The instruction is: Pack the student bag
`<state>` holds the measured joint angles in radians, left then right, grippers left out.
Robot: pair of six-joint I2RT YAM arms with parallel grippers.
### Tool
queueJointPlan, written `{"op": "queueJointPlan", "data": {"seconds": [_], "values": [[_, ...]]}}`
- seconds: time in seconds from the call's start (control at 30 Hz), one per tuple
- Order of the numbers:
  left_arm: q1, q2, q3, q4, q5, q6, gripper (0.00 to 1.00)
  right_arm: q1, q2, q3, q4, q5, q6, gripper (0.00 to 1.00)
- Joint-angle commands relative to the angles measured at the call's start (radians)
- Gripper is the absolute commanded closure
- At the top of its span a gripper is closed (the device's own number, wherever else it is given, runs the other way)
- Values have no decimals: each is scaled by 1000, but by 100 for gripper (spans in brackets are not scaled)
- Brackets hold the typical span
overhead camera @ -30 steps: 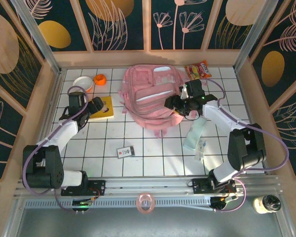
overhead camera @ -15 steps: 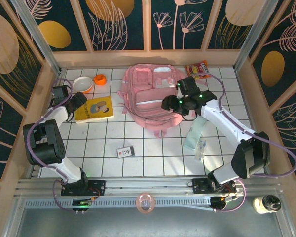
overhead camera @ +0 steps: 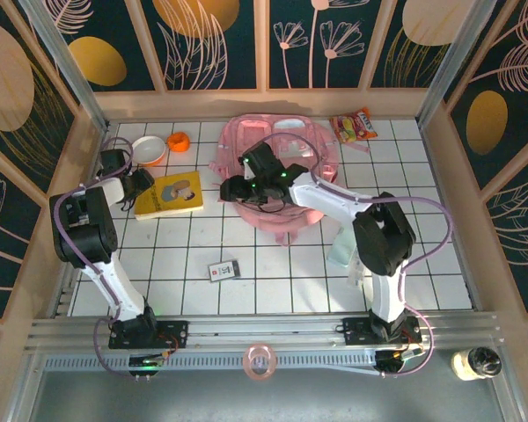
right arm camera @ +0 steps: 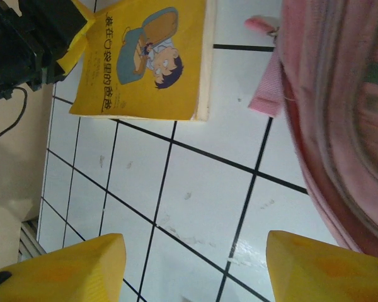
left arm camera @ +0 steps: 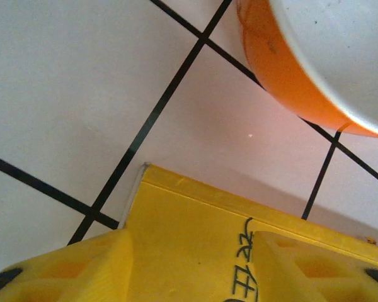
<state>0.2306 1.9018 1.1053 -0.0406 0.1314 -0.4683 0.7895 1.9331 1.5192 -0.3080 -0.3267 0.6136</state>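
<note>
Within the last second the right pincer [overhead camera: 236,188] has swung from the right flank of the student bag [overhead camera: 286,149] across its front to its left edge, while the left pincer [overhead camera: 141,185] has drawn back from the middle of the yellow picture book [overhead camera: 172,193] to the book's outer left edge. The book itself still sits about where it did. Nothing has gone into the bag in that time, so packing looks barely begun, and the crossing most likely sets up either a reach for the book or a grip on the bag's near side. The bag lies flat at the back middle of the white tiled counter [overhead camera: 282,281]. In the right wrist view its pink side and a strap tab fill the right margin [right arm camera: 340,113], just beside the right pincer [right arm camera: 192,267], whose yellow fingers are spread wide with only bare tile between them. The book [right arm camera: 145,56] lies beyond, near but apart. The left pincer [left arm camera: 192,267] is also spread, hanging over the book's edge [left arm camera: 195,220] close to the orange-walled bowl [left arm camera: 302,69], well apart from the bag.
</note>
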Motion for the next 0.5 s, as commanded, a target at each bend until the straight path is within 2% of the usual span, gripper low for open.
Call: {"op": "queueJointPlan", "data": {"seconds": [0.0, 0.13, 0.27, 0.4, 0.47], "values": [[0, -35, -73, -43, 58, -18, 52, 7, 27, 48, 67, -36, 20, 40], [-15, -106, -198, -30, 87, -50, 58, 7, 51, 44, 88, -43, 30, 40], [-73, -230, -327, -28, 94, -105, 63, 11, 71, 41, 116, -57, 49, 39], [-169, -373, -426, -38, 137, -182, 63, 11, 79, 39, 130, -62, 71, 40], [-175, -451, -443, -62, 141, -191, 58, 12, 72, 31, 131, -59, 84, 40]]}}
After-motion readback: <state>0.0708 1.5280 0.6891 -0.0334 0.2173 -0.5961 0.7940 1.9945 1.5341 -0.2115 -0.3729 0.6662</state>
